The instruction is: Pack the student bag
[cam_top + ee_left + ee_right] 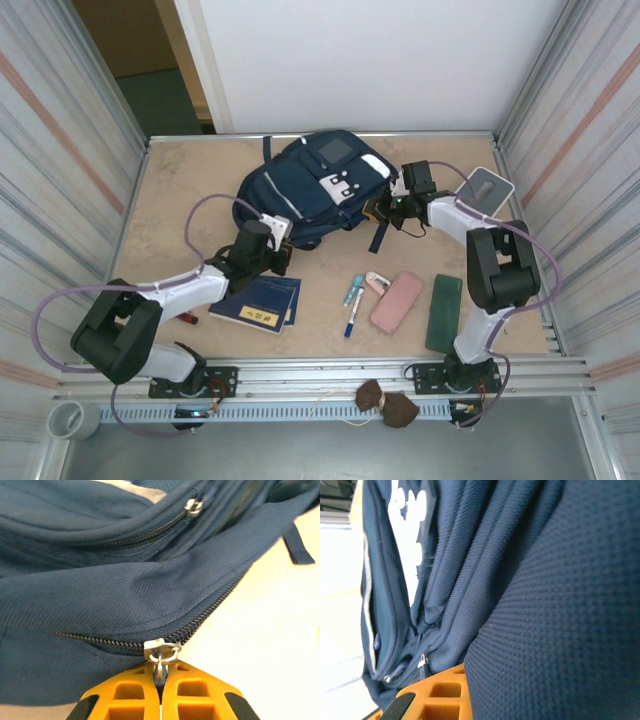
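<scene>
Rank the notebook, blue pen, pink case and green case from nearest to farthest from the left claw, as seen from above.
Measured from the left claw in the top view:
1. The notebook, just in front of it, on the left.
2. The blue pen, mid-table.
3. The pink case, right of the pen.
4. The green case, farthest right.

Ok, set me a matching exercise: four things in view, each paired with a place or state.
Things:
1. large navy-blue fabric backpack
2. flat navy-blue notebook
3. pink oblong case
4. left pincer

Places or states:
A. shut on the metal zipper pull
B. far middle of the table
C. near side, by the left arm
D. near side, beside the dark green case

Pairs: 1-B, 2-C, 3-D, 4-A.
</scene>
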Motion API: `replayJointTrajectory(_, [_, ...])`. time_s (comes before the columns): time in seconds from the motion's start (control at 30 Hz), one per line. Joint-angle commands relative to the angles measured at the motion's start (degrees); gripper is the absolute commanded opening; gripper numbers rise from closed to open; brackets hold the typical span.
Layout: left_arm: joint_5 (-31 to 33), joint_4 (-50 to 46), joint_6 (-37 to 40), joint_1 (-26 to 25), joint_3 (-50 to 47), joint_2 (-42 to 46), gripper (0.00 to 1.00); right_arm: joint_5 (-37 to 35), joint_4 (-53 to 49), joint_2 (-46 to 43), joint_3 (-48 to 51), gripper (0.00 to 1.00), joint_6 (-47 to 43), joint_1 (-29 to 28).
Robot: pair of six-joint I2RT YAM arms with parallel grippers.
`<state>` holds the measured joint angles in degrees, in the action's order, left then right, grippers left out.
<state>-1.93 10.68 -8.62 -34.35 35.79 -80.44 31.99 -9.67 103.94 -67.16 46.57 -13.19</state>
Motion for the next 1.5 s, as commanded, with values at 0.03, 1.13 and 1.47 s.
replayJointTrajectory(0.03, [-4.1, -0.8, 0.4, -2.0, 5.4, -3.4, 0.0, 1.3, 0.5, 6.6, -6.2, 0.27, -4.1, 5.4])
replayJointTrajectory(1.13, [-4.9, 3.0, -6.6, -11.4, 14.4, -12.2, 0.0, -11.2, 10.1, -7.5, 12.5, 0.25, 6.5, -10.5])
replayJointTrajectory(1.47, [-8.7, -5.0, -1.1, -2.1, 6.1, -2.1, 0.0, -6.6, 3.0, -9.4, 10.6, 0.0, -4.1, -1.2])
